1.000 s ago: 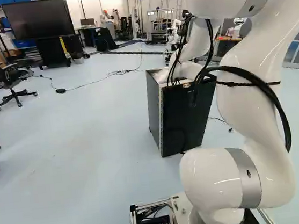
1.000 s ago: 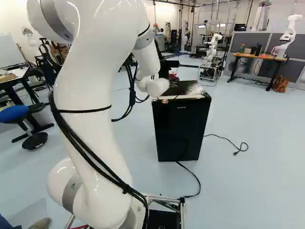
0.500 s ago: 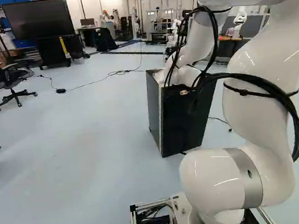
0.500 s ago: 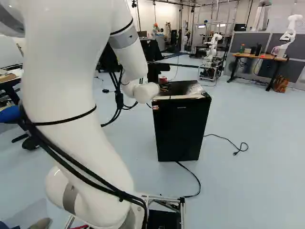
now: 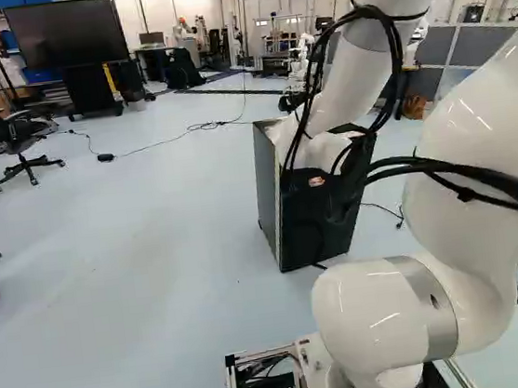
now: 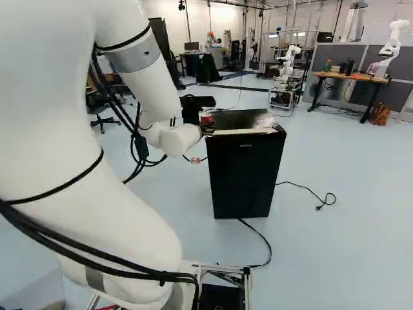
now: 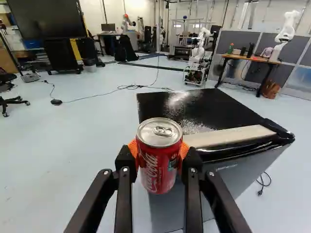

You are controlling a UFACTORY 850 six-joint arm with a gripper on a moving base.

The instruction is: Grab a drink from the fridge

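Note:
My gripper [image 6: 207, 128] is at the left edge of the fridge top in the right base view, just past the arm's white wrist. The wrist view shows the gripper [image 7: 159, 154] shut on an upright red drink can [image 7: 158, 162], an orange pad at either side of it. The can [image 6: 206, 118] shows small and red in the right base view. The black fridge [image 6: 245, 171] stands on the floor with its door closed; its top [image 7: 204, 109] lies behind and beside the can. In the left base view the arm covers the gripper and can.
A power cord [image 6: 259, 237] runs over the floor from the fridge. Farther off stand another robot [image 6: 288, 64], a wooden desk [image 6: 352, 76] with things on it, a large screen [image 5: 66, 33] and an office chair [image 5: 15, 137].
My arm has swung, carrying the can in the gripper from over the fridge top toward its left edge in the right base view. The base and fridge have not moved.

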